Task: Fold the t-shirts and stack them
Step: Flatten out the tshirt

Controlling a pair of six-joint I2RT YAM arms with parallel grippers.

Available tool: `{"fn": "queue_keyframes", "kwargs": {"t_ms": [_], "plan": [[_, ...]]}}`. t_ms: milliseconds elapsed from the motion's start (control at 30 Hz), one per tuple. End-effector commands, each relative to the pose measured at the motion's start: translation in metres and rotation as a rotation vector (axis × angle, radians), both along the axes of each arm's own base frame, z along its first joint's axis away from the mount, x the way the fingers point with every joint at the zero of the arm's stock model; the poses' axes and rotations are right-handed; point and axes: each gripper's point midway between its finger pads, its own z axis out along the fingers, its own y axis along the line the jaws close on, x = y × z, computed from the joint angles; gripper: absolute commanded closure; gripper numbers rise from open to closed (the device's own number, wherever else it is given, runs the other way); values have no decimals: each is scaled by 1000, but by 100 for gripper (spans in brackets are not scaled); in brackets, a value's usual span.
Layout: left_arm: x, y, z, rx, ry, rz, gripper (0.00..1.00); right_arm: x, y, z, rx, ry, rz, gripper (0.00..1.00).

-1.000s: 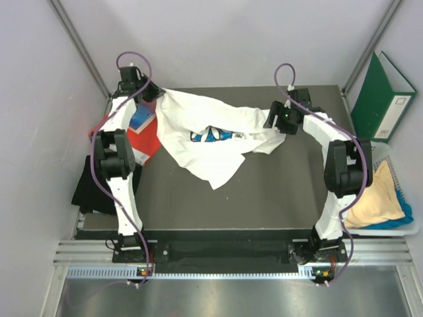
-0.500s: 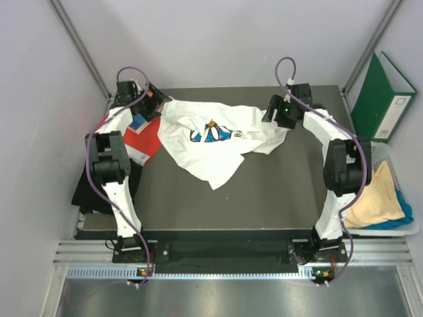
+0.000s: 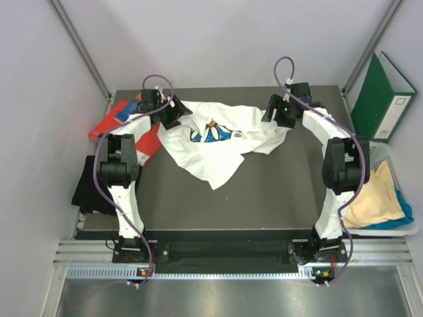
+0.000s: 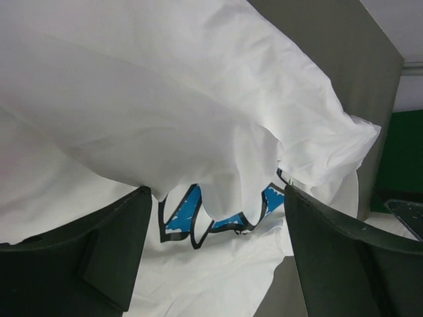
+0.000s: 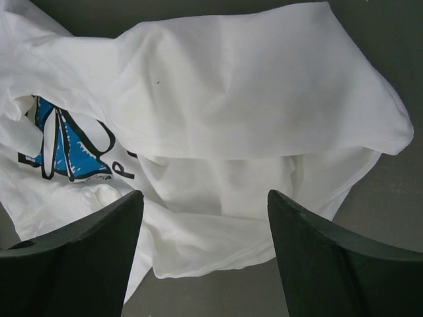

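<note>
Top external shows the white daisy t-shirt [image 3: 218,142] crumpled at the far middle of the surface [image 3: 277,198]. Left claw [image 3: 174,116] is over its left edge and right claw [image 3: 273,116] over its right, both with jaws apart, gripping nothing.

Dark table [image 3: 284,191], crumpled white t-shirt [image 3: 218,142] far centre, red books [image 3: 111,120] far left, black t-shirt [image 3: 89,188] over left edge

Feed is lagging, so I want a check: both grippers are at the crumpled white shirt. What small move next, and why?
Probably ease the left gripper forward and close it on the white t-shirt fold ahead of its open jaws. The right gripper is open too, so nothing holds the shirt, and it lies bunched, not flat.
</note>
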Motion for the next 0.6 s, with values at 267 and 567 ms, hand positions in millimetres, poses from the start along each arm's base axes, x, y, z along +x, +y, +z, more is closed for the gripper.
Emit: {"fn": "queue_keyframes", "kwargs": {"t_ms": [267,567], "plan": [[4,12,5,156,-37,62,17,3,-13,21,-30,-58,5,24],[18,-3,-28,138,-7,61,42,4,-9,17,-15,-47,23,24]]}}
